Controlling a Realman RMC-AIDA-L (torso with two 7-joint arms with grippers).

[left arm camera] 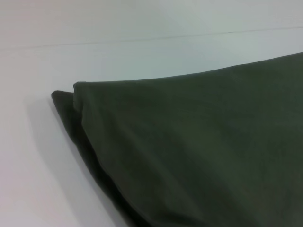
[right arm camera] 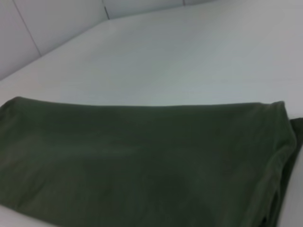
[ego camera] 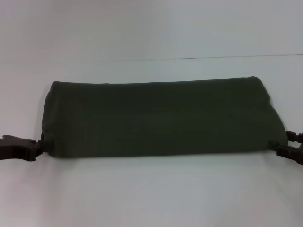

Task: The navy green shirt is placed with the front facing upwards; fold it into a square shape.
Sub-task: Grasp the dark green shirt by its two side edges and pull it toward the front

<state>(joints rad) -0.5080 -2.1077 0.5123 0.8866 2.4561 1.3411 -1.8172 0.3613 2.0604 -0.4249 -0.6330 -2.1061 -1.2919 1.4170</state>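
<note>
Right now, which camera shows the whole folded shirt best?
The head view: the shirt lies there as a full wide band between both grippers. The left wrist view shows only one folded corner; the right wrist view shows most of the shirt.

White table w/ pale paneled wall behind, soft even light.

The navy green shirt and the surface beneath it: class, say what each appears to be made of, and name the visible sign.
The navy green shirt: soft matte woven or knitted cloth, probably cotton; it folds in rounded layers, sags at the ends and shows no shine. The table: smooth, hard, white, perhaps laminate or painted board; flat with a faint sheen, exact material uncertain.
</note>
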